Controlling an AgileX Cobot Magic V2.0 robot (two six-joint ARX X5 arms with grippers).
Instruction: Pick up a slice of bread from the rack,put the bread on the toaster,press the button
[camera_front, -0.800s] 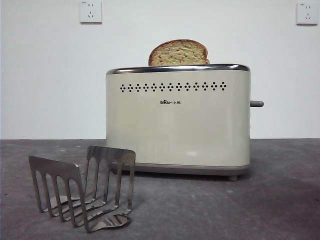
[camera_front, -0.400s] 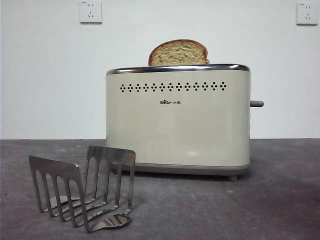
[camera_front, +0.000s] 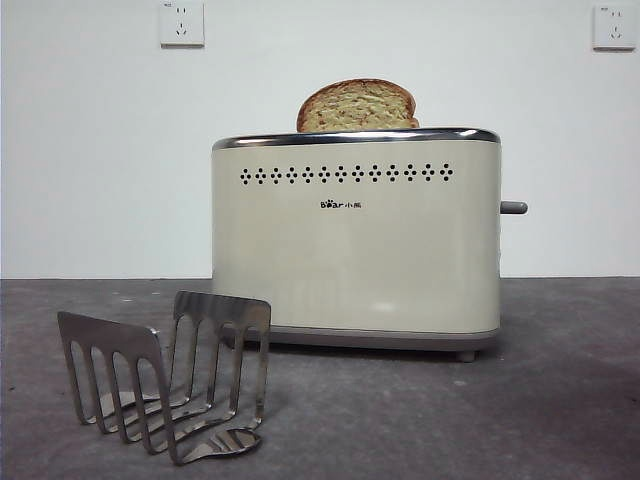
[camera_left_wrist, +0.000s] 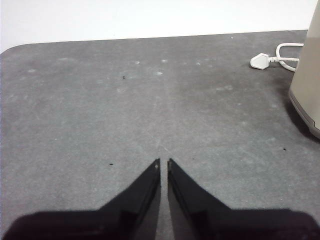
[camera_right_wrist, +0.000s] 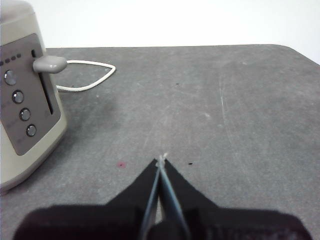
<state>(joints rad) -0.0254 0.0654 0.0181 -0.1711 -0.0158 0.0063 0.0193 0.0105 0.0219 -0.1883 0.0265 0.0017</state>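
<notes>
The slice of bread (camera_front: 356, 106) stands in the slot on top of the cream toaster (camera_front: 356, 240), its domed crust showing above the chrome rim. The steel rack (camera_front: 165, 370) stands empty on the table at the front left of the toaster. The grey button (camera_front: 513, 208) sticks out of the toaster's right end, high on its slot; the right wrist view shows the button (camera_right_wrist: 49, 64) too. My left gripper (camera_left_wrist: 164, 162) is shut over bare table beside the toaster's edge (camera_left_wrist: 307, 85). Off to the side of the toaster's end panel (camera_right_wrist: 25, 100), my right gripper (camera_right_wrist: 161, 161) is shut and holds nothing.
A white plug and cord (camera_left_wrist: 272, 59) lie on the grey table behind the toaster, the cord (camera_right_wrist: 92, 75) also showing in the right wrist view. Two white wall sockets (camera_front: 181, 22) sit high on the wall. Neither arm shows in the front view.
</notes>
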